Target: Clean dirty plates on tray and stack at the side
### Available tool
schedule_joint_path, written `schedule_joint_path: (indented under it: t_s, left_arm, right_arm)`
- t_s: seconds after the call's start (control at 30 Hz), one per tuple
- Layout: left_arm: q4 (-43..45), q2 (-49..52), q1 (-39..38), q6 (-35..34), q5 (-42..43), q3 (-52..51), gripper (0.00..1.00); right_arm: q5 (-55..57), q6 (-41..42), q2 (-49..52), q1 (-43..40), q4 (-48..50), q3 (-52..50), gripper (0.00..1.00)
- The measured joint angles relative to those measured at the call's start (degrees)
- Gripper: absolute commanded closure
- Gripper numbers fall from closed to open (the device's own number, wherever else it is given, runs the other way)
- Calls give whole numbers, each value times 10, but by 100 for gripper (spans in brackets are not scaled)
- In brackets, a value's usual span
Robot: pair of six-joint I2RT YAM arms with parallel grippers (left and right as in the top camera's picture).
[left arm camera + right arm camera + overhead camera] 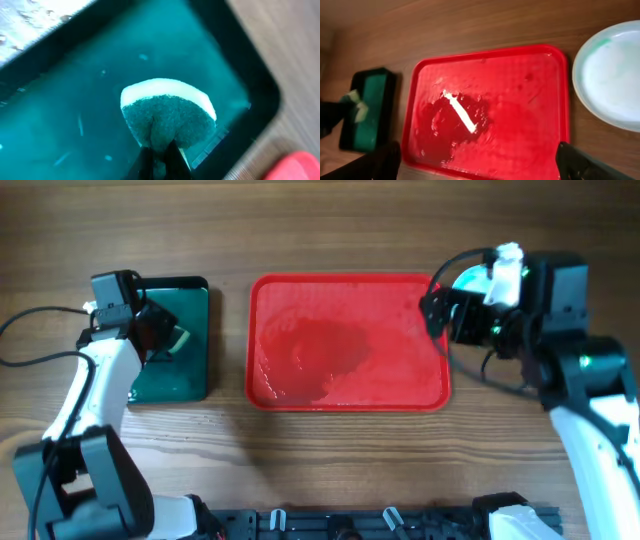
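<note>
The red tray (350, 340) lies mid-table, wet, with no plates on it; it also shows in the right wrist view (520, 115). A pale turquoise plate (468, 278) with a green smear lies on the table off the tray's far right corner, also in the right wrist view (612, 75). I cannot tell whether other plates lie under it. My right gripper (437, 310) is open and empty over the tray's right edge (477, 165). My left gripper (165, 340) is shut on a green-and-white sponge (167, 117), its jaws (160, 160) over the green tray.
A smaller dark green, black-rimmed tray (185, 375) with water in it sits left of the red tray (75, 100); it also shows in the right wrist view (370, 110). Cables trail at the left edge. The table is bare wood.
</note>
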Motion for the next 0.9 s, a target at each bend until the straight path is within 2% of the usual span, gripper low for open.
schedule_joint_path:
  t_s: [0.03, 0.07, 0.1, 0.2, 0.4, 0.53, 0.63, 0.7, 0.8, 0.9]
  left_arm:
    - [2, 6, 8, 0, -1, 0, 34]
    - [3, 10, 18, 0, -1, 0, 17]
    - [3, 11, 26, -2, 0, 0, 13]
    - [10, 11, 30, -4, 26, 0, 10]
    - [1, -1, 30, -4, 84, 0, 11]
    - [-35, -96, 30, -3, 106, -1, 12]
    - [-60, -227, 23, 10, 134, -1, 0]
    - [-98, -287, 4, 19, 146, 0, 0]
    - [-150, -323, -31, 22, 155, 0, 0]
    - [-168, -322, -55, 22, 157, 0, 0]
  right_arm:
    - [17, 10, -13, 31, -3, 0, 1]
    - [37, 24, -30, 71, -4, 0, 1]
    - [55, 33, -41, 93, -4, 0, 0]
    - [92, 57, -57, 141, -5, 0, 0]
    - [123, 82, -84, 210, -23, 0, 0]
    - [190, 128, -152, 263, -103, 0, 1]
    - [249, 174, -222, 317, -160, 0, 1]
    - [281, 200, -271, 352, -168, -5, 1]
    - [312, 219, -336, 372, -171, -50, 0]
    - [326, 226, -348, 372, -172, -104, 0]
